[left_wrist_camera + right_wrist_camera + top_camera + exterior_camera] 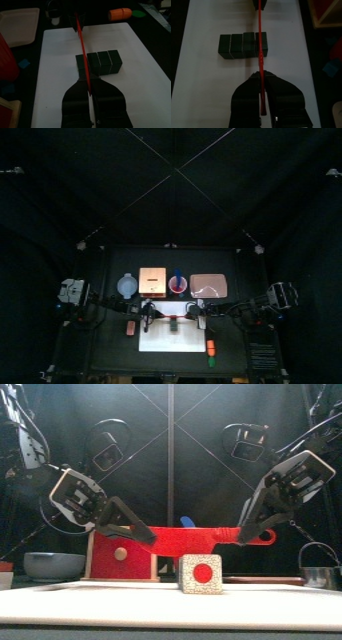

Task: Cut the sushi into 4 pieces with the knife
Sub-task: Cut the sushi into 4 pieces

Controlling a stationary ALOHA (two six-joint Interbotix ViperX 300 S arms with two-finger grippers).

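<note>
1. the sushi roll point(202, 574) is a short bar of dark green blocks pressed tight together. its end face is speckled white with a round red dot. it lies in the lower middle of the front view.
2. the red knife point(201, 537) is flat, smooth plastic. it's held level across the middle of that view, crossing just over the roll. can't tell if the edge touches it.
3. the left gripper point(89, 87) has its 2 jaws pinched on one end of the knife, and the right gripper point(262, 80) is clamped on the other end.
4. the roll rests on the white cutting board point(80, 599), a smooth matte slab along the bottom.
5. behind it are a pale wooden box point(120, 554) with a red front at left centre, a blue-grey bowl point(54, 564) at far left and a shiny metal pail point(317, 576) at far right.
6. the black table point(107, 353) fills the lower part of the top view, with the black curtain point(171, 188) above.
</note>
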